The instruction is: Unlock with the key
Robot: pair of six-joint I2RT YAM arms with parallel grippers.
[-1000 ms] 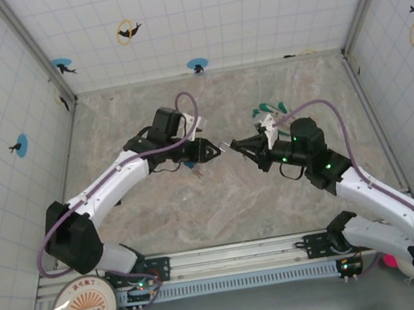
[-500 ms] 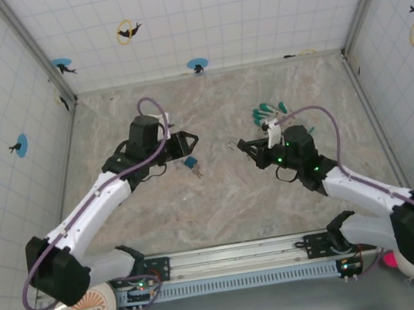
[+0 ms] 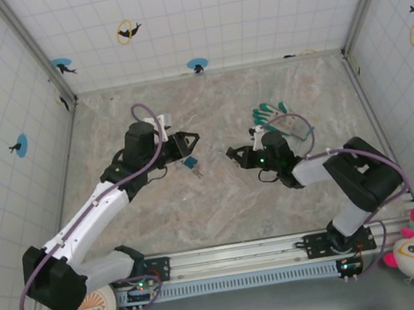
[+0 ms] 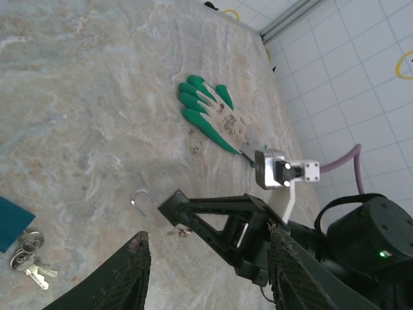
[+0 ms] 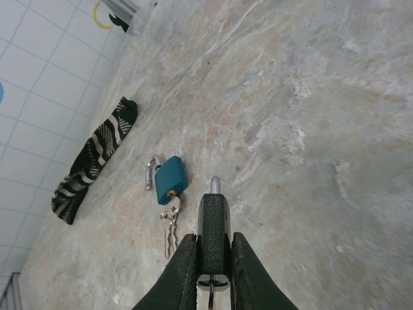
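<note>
On marble table (image 3: 225, 222), top view: green glove (image 3: 269, 110) at 1 o'clock of right gripper (image 3: 229, 153), well clear of the work. Next, left gripper (image 3: 190, 146): jaws apart, nothing btwn, hovering just at 12 o'clock of blue padlock (image 3: 189, 162). At 3 o'clock of padlock, near but apart, right gripper again: jaws clamped on small black block (image 5: 212, 216) w/ silver hook (image 4: 142, 199) sticking out front. Smallest, key (image 5: 171, 231): flat on table at 5–6 o'clock of padlock, touching or nearly so, on a ring w/ at least one more; apparently one is in the keyhole. Prob. v. light, stiff, thin, smooth, so likely to skid on marble & hard to get a fingertip under. Best taken by the wide head end, pinched across the flat faces, blade left in the keyhole. Expect ring + spare to dangle & swing. Padlock prob. light too, apt to slide unless pinned.
</note>
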